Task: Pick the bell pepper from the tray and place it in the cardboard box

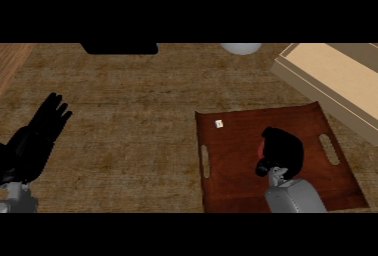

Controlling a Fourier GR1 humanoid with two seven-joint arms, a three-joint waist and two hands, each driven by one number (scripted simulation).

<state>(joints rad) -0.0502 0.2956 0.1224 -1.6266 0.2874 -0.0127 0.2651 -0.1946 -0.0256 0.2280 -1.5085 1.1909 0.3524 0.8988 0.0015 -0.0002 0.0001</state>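
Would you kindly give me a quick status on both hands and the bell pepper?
Left robot hand open, resting at left edge. Right robot hand curled over bell pepper on tray. Cardboard box upper right, path unobstructed.

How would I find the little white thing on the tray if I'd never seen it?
Look for the dark reddish-brown tray lying on the brown counter, left of the cardboard box. Near its top left corner lies a tiny white tag. It is the only pale speck there, well apart from the right robot hand.
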